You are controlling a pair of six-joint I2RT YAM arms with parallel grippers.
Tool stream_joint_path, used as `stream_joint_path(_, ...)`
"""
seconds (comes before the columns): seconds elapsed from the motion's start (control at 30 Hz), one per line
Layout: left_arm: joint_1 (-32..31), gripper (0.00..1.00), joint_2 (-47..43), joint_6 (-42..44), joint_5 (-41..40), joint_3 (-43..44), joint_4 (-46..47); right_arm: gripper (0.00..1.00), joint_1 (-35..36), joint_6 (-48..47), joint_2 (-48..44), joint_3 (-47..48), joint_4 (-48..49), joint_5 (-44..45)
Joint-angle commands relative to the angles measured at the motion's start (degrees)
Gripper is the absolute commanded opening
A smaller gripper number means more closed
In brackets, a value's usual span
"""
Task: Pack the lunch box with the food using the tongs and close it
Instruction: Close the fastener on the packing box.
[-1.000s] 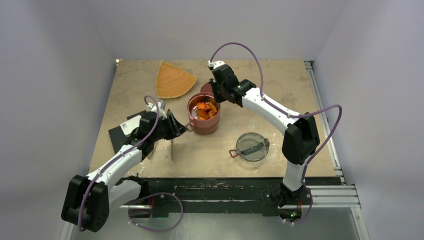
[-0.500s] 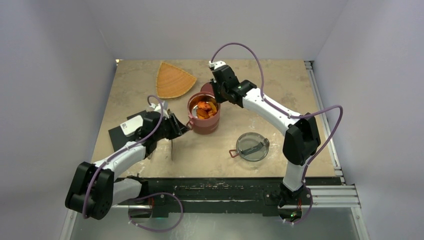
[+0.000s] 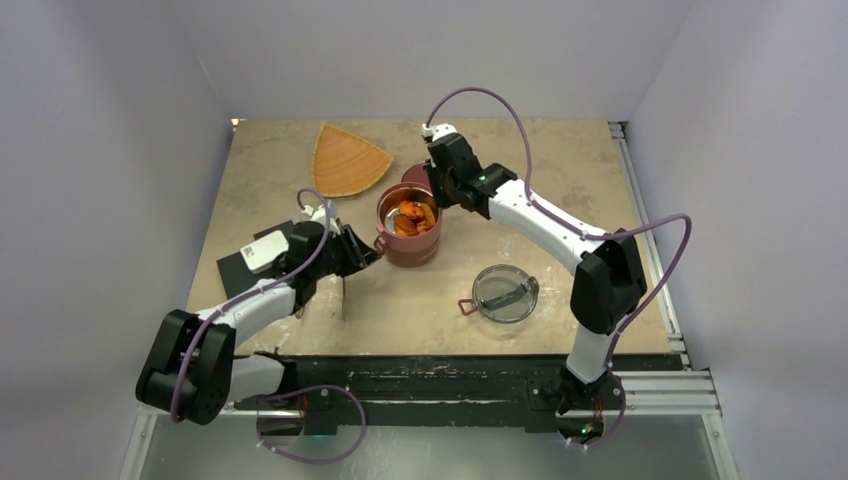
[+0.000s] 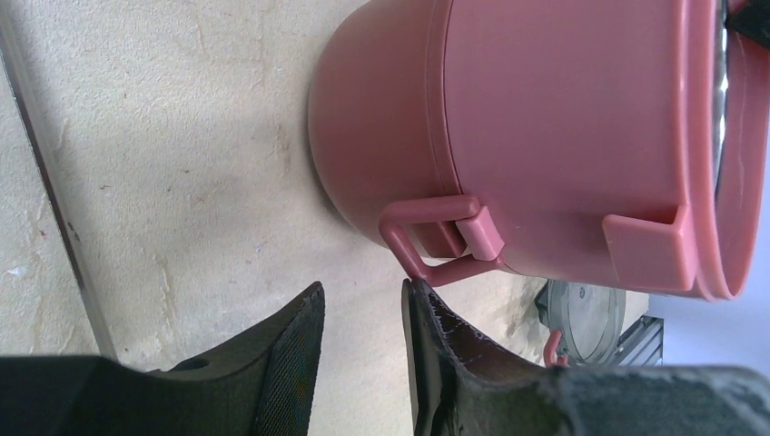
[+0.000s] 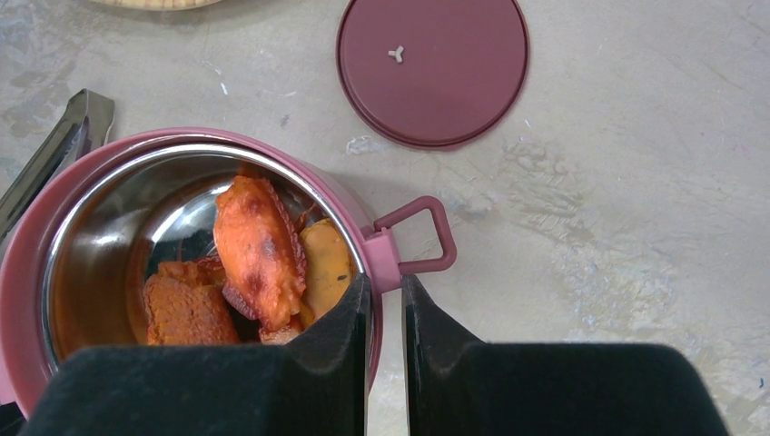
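The lunch box [image 3: 410,240], two dark-red tiers stacked, stands mid-table with its top bowl uncovered. The food [image 5: 259,254], orange and brown pieces, lies in the steel bowl. My right gripper [image 5: 386,283] is shut on the bowl's far rim beside a side handle [image 5: 422,236], one finger inside and one outside. My left gripper [image 4: 363,292] is open at the lunch box's [image 4: 545,136] left side; one fingertip [image 4: 419,292] touches the lower handle loop [image 4: 427,238], with nothing between the jaws. The tongs [image 3: 343,295] lie on the table near the left gripper [image 3: 370,252].
A dark-red disc lid [image 5: 432,68] lies flat behind the lunch box. The smoky clear top lid [image 3: 505,292] rests at the front right. An orange fan-shaped tray [image 3: 348,160] sits at the back. A black pad with a white block [image 3: 255,258] is under the left arm.
The left arm's elbow and base link have swung right and toward the back, and its jaws have narrowed a little by the handle. The right gripper stays at the rim.
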Motion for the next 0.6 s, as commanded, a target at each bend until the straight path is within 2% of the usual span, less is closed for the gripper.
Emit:
stream_joint_path(0.0,-0.4,0.36,1.2,-0.2,0.3,0.6,3.4,0.00,-0.1,-0.4,-4.2,-1.2,1.9,3.0)
stream_joint_path(0.57,-0.4,0.36,1.6,1.0,-1.5,3.2,0.9,0.00,1.1,-3.0,-5.7,-0.6,4.1,6.7)
